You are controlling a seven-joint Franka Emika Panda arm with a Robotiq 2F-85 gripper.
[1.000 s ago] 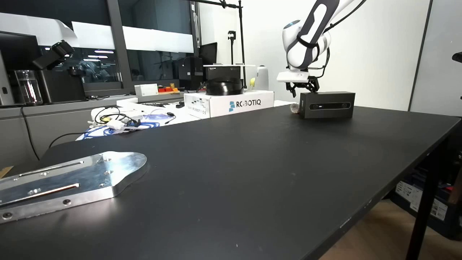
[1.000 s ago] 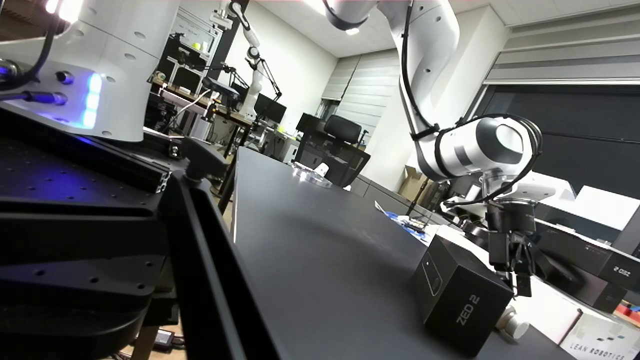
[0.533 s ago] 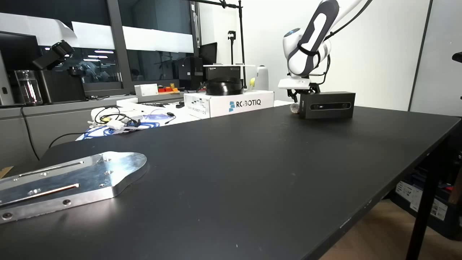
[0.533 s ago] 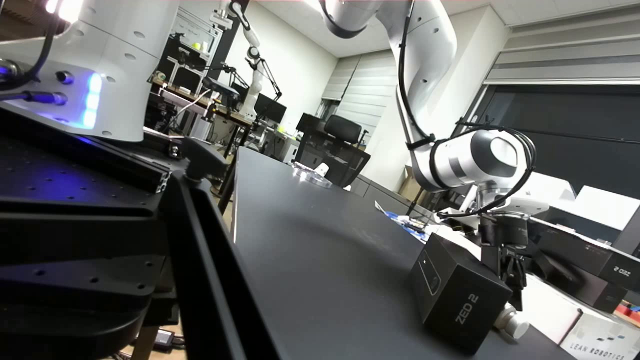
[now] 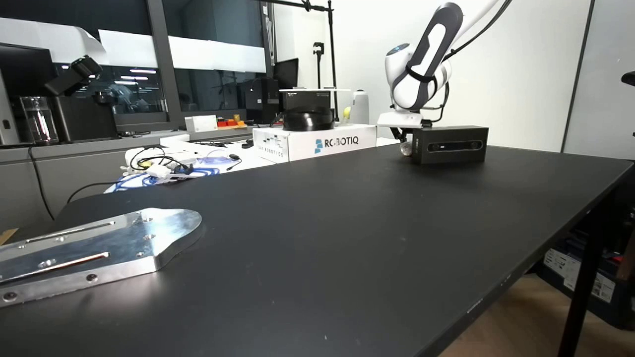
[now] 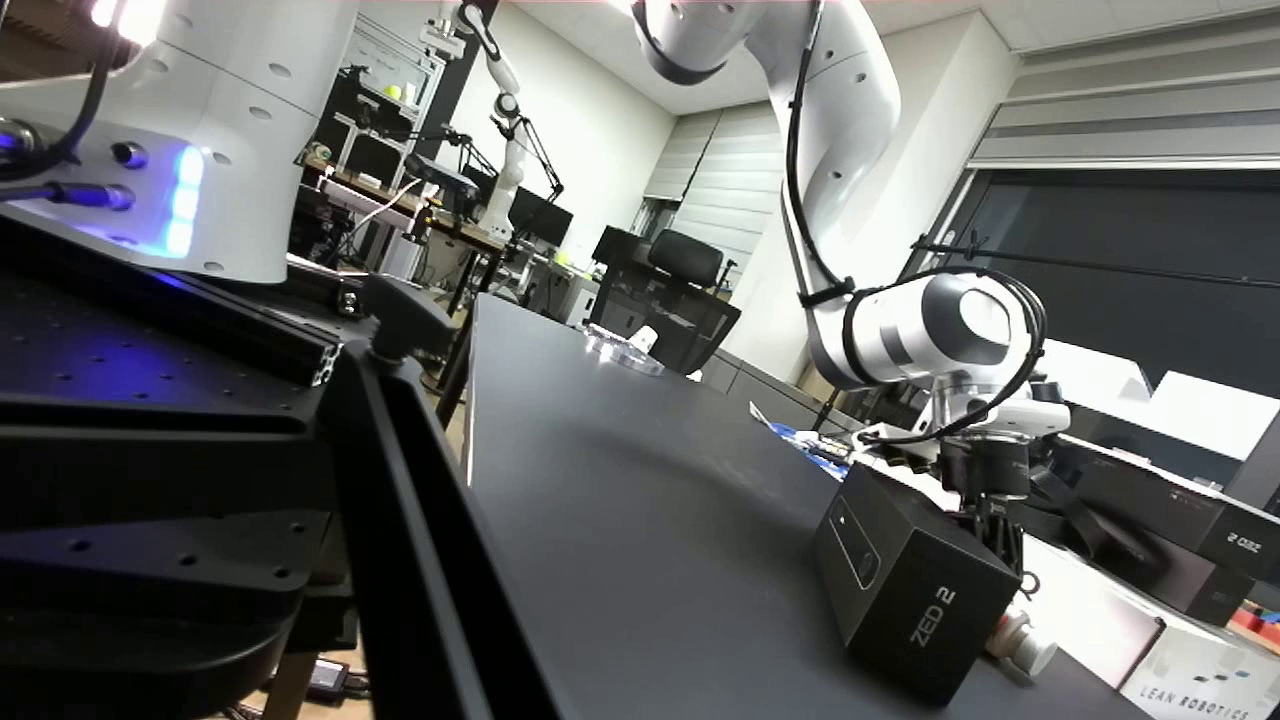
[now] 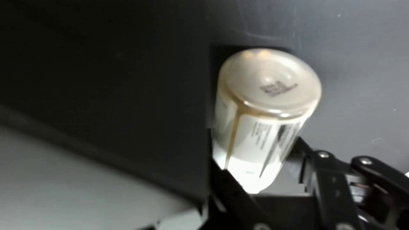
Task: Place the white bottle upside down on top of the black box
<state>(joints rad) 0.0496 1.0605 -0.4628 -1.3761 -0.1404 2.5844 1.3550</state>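
Note:
On its side on the table, the white bottle (image 7: pixel 255 137) has its flat base facing the top of the wrist view. It lies right beside the black box (image 6: pixel 925 600), which stands on the table and fills the left of the wrist view as a dark wall. Only a round end of the bottle (image 5: pixel 406 148) shows past the box (image 5: pixel 449 145) in an exterior view. My gripper (image 6: pixel 1000 545) is down behind the box, closing on the bottle, one finger between bottle and box, the other on the far side. The fingertips are partly hidden by the bottle.
A white printed cardboard box (image 5: pixel 327 144) with black items on top stands beyond the table (image 5: pixel 307 238). Cables (image 5: pixel 163 171) lie off to its side. A shiny metal plate (image 5: pixel 109 243) rests at the table's near end, far from the arm.
My gripper has come down over the bottle beside the black box and its jaws have gone from open to partly closed around it. The black box has shifted very slightly.

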